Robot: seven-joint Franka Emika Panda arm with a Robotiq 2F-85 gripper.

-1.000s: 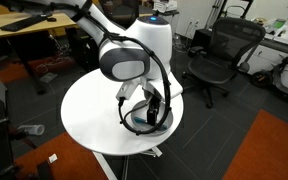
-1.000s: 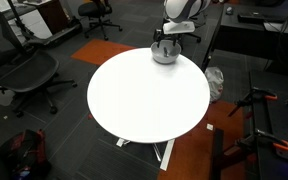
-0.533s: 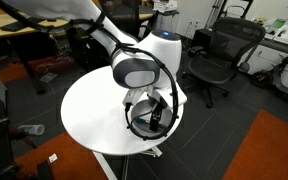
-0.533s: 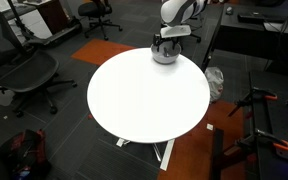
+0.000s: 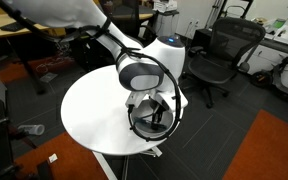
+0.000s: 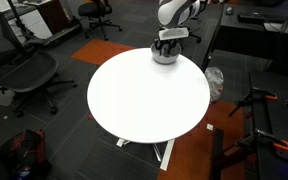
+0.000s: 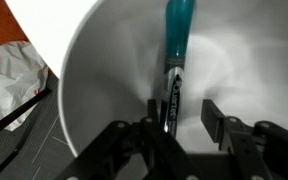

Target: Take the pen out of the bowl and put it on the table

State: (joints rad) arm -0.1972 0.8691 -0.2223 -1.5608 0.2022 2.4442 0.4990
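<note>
Shows the gripper reaching down into the bowl, with jaws spread apart and nothing clamped yet. Places the dark lower end of the pen in the gap between the two fingers, close against one and clear of the other; cannot settle whether the nearer one touches it. Appears lined up this way to straddle the slim barrel across its width, ready for a pinch. Finds the pen lying against the shiny inner wall of the bowl, with its teal-blue section pointing away from the gripper and up toward the rim.

Sets the bowl near the edge of the round white table, with crumpled pale wrapping on the floor beyond. In the second exterior view, hides the pen behind the gripper and the bowl, which sits at the table edge closest to the robot.

Compared with a second ago, puts the rounded wrist lower and nearer the bowl. Leaves bowl and table where they were.
</note>
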